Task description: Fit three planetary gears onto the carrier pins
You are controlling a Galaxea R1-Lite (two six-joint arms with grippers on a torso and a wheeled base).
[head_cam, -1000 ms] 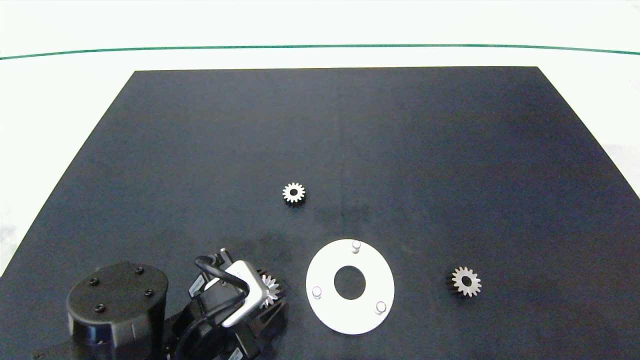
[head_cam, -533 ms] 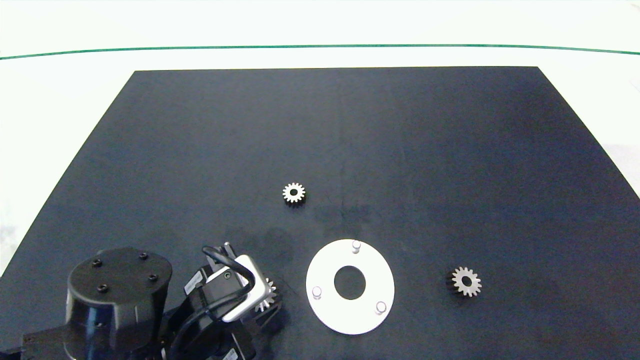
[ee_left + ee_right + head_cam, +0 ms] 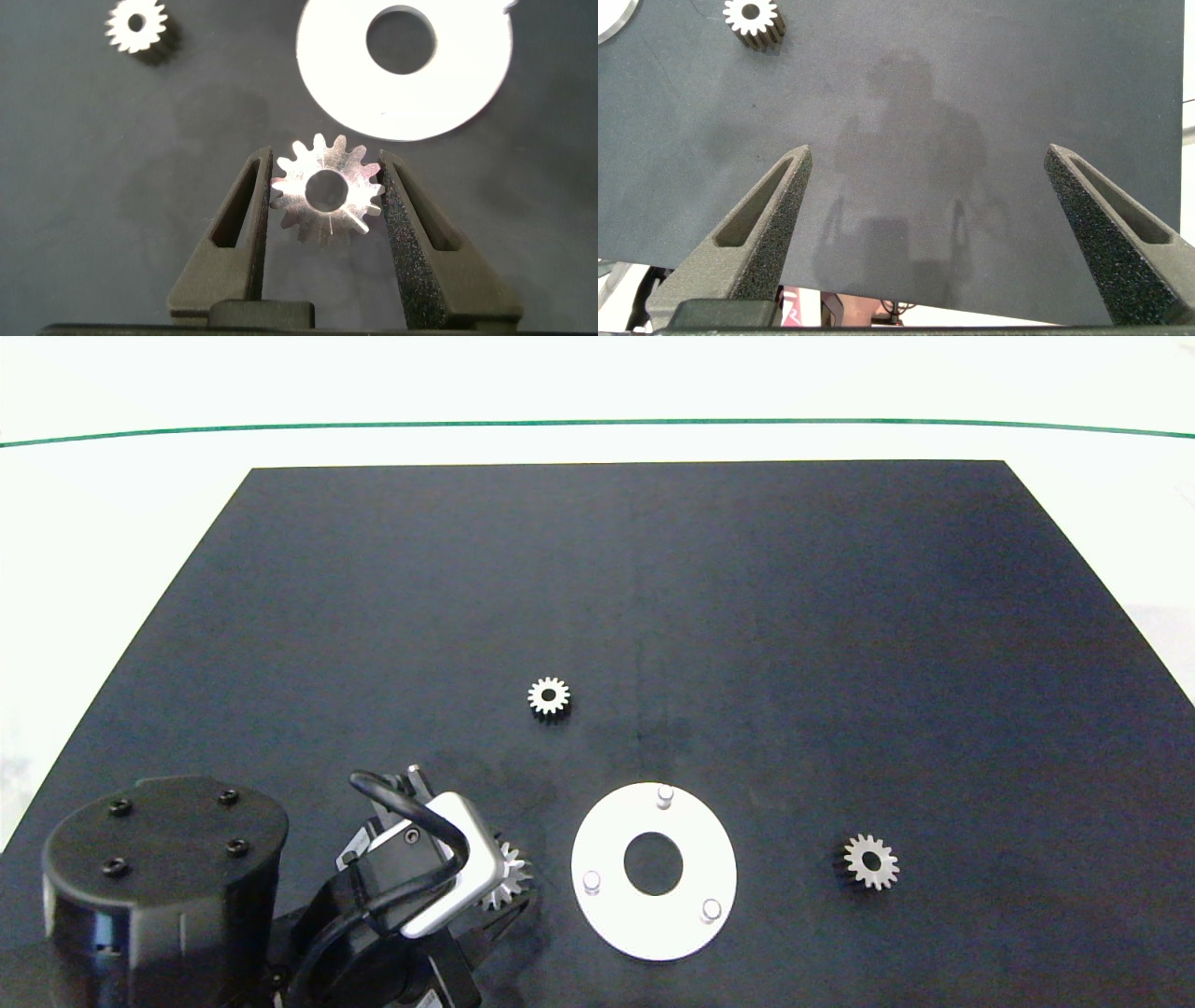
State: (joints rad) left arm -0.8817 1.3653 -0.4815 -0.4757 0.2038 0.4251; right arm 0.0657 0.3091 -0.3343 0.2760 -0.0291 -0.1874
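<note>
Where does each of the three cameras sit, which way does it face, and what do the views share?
Head view: above, looking down at the black mat; the left arm shows at lower left.
Left wrist view: on the left arm, facing down past the left claw, shut on a gear; white disc beyond.
Right wrist view: on the right arm, looking down at the mat past the open right claw.
Shared: head and left wrist views show the held gear and disc.
</note>
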